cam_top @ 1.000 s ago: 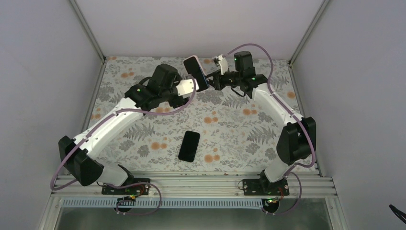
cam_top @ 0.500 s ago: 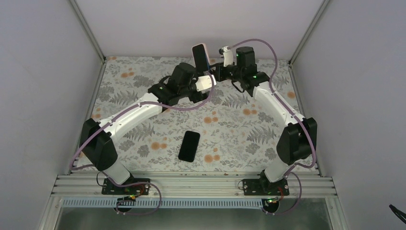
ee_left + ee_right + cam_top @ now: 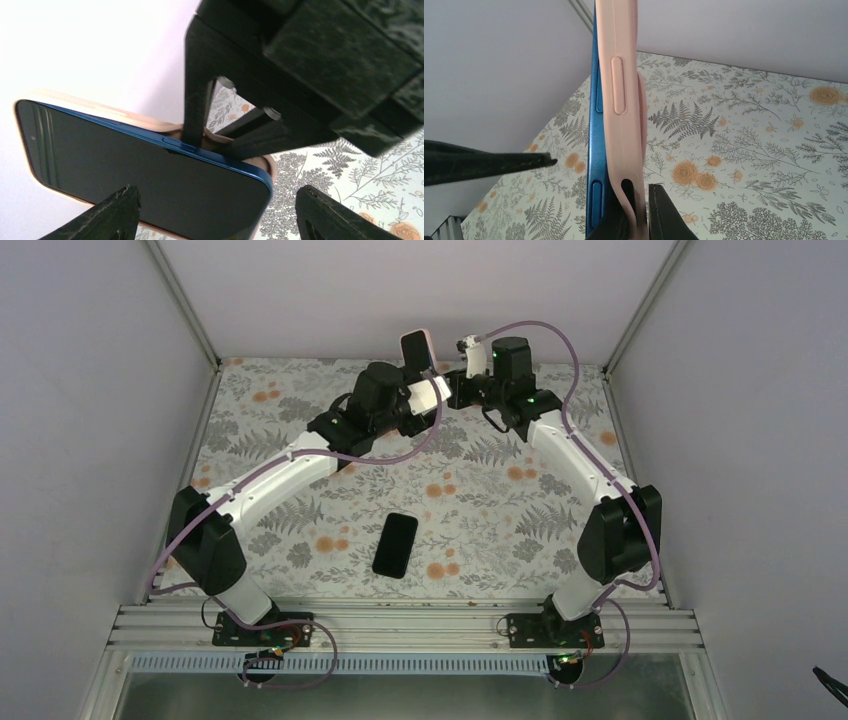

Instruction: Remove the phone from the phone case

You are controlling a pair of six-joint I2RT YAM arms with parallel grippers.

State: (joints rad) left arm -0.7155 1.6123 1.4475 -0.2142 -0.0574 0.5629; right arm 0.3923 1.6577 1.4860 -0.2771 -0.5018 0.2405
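The phone point(image 3: 125, 160), blue-edged with its dark screen exposed, is held upright in the air above the far part of the bench point(image 3: 480, 510), seated in the pink phone case point(image 3: 621, 100). It is carried by the right end effector, while the left one's fingers are open near its lower end. The contact itself is cut off at the frame edge, but the right one's clamp on the phone case is judged, since nothing else supports it. The right end effector point(image 3: 604, 174) is seen with its jaws nearly shut, most likely pinching the case lip. Near that spot the case lip appears to be lifted slightly off the phone's side.

The step in hand is judged to be the peeling of the case. It is best done by catching only the soft lip, not phone and case together, and drawing it backwards at one corner while the phone is pushed out through the front. A left clamp is best confined to the lower end, so that the lip being worked is not pinned shut. Force should be applied gradually, since a sudden release could drop the phone onto the bench, where a dark handset point(image 3: 396, 544) lies flat.
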